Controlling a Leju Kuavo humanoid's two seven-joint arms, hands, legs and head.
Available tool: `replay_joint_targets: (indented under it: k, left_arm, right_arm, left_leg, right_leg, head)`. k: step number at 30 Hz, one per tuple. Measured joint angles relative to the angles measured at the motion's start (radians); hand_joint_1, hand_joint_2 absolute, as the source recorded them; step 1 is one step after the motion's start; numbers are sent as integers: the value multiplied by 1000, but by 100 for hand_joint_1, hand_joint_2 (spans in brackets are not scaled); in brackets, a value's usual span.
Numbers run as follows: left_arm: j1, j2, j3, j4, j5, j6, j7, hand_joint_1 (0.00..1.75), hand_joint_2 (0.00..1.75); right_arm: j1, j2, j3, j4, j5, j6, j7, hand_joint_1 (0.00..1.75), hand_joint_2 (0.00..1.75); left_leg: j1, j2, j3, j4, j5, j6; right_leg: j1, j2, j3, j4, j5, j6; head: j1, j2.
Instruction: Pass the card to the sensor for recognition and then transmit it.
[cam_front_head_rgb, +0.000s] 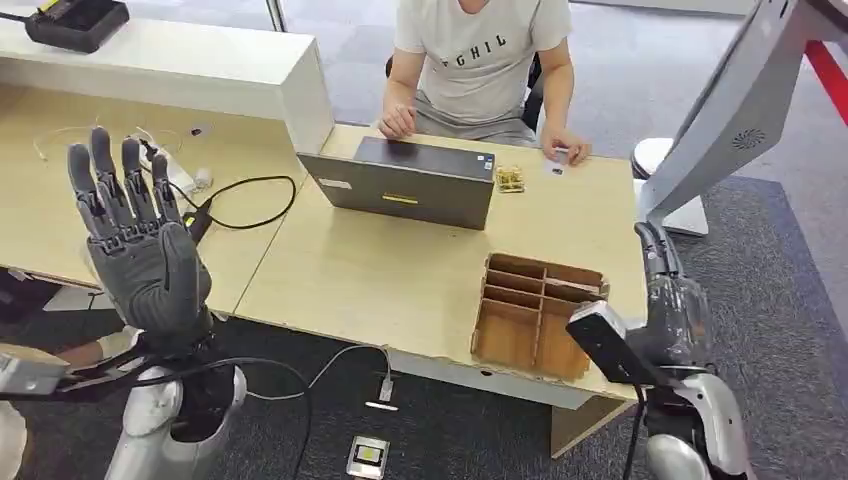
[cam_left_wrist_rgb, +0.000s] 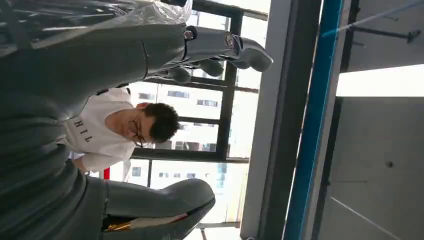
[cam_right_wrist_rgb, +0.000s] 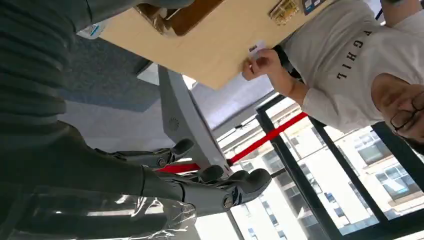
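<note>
A small white card (cam_front_head_rgb: 557, 160) lies on the far right of the wooden table (cam_front_head_rgb: 380, 280), under the fingers of a seated person (cam_front_head_rgb: 480, 60). The card (cam_right_wrist_rgb: 256, 48) also appears in the right wrist view, beside that person's hand (cam_right_wrist_rgb: 262, 62). My left hand (cam_front_head_rgb: 135, 235) is raised over the table's left side, palm forward, fingers spread upward and empty. In the left wrist view this left hand (cam_left_wrist_rgb: 165, 55) holds nothing. My right hand (cam_front_head_rgb: 655, 250) hangs off the table's right edge, short of the card. The right hand (cam_right_wrist_rgb: 200, 177) has its fingers stretched out and empty.
An open grey laptop (cam_front_head_rgb: 405, 180) lies in front of the person, with a small gold object (cam_front_head_rgb: 510, 180) beside it. A wooden divided box (cam_front_head_rgb: 535, 315) sits at the near right corner. A grey slanted stand (cam_front_head_rgb: 740, 110) rises to the right. Cables (cam_front_head_rgb: 245, 200) and a small device (cam_front_head_rgb: 367, 455) lie nearby.
</note>
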Motion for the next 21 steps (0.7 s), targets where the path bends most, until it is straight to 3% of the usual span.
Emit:
replay_joint_targets:
  k: [8, 21]
  left_arm:
    - [-4, 21, -19, -25, -2, 31, 0, 0, 175]
    - [-28, 21, -36, -25, -11, -23, 0, 0, 175]
  right_arm:
    - [26, 0, 4, -12, 53, 4, 8, 0, 175]
    - [14, 23, 24, 0, 100, 30, -13, 0, 175]
  left_leg:
    - [0, 0, 0, 0, 0, 0]
    - [0, 0, 0, 0, 0, 0]
  right_leg:
    - [0, 0, 0, 0, 0, 0]
    - [0, 0, 0, 0, 0, 0]
  head:
    - [0, 0]
    - [1, 0]
